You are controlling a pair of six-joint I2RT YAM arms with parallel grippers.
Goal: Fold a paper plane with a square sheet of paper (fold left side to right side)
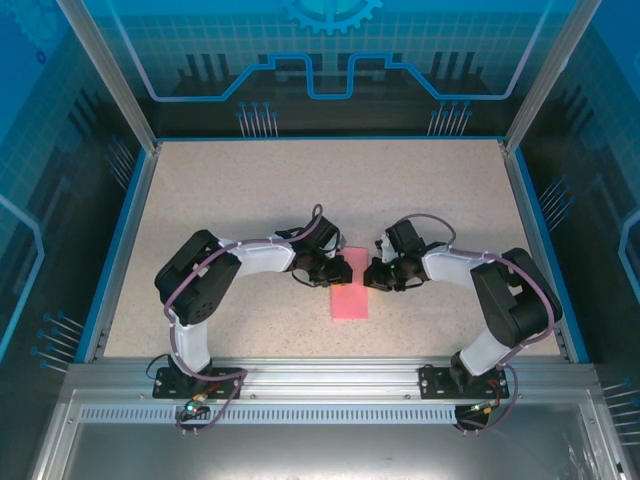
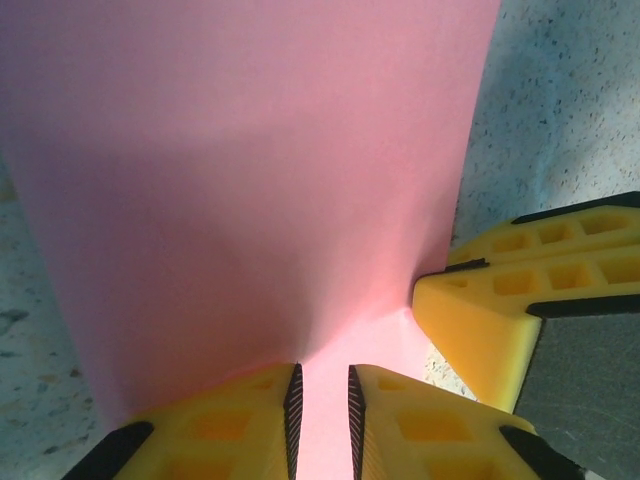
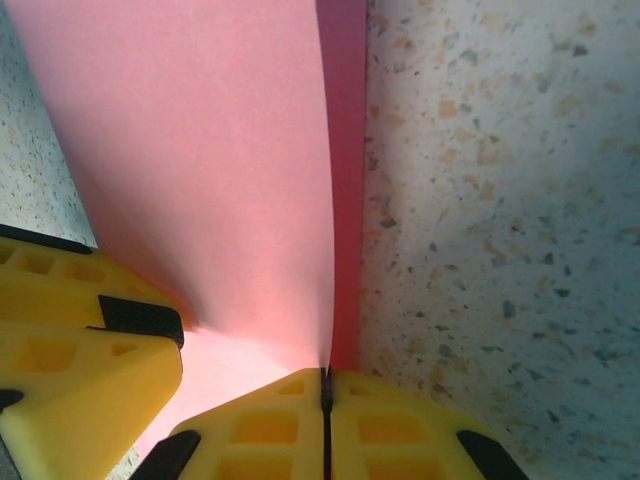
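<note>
Nearest the arms, the square sheet of paper lies on the speckled table as a narrow pink rectangle, its long side running away from them. The far end sits between the two grippers. Right gripper: fingers pressed tight together on the raised edge of the upper layer, with a darker layer flat beneath. Left gripper: fingers a narrow slit apart, tips down at the sheet, pink showing through the gap, no grip confirmed. The two grippers face each other across the paper, just beside one another.
</note>
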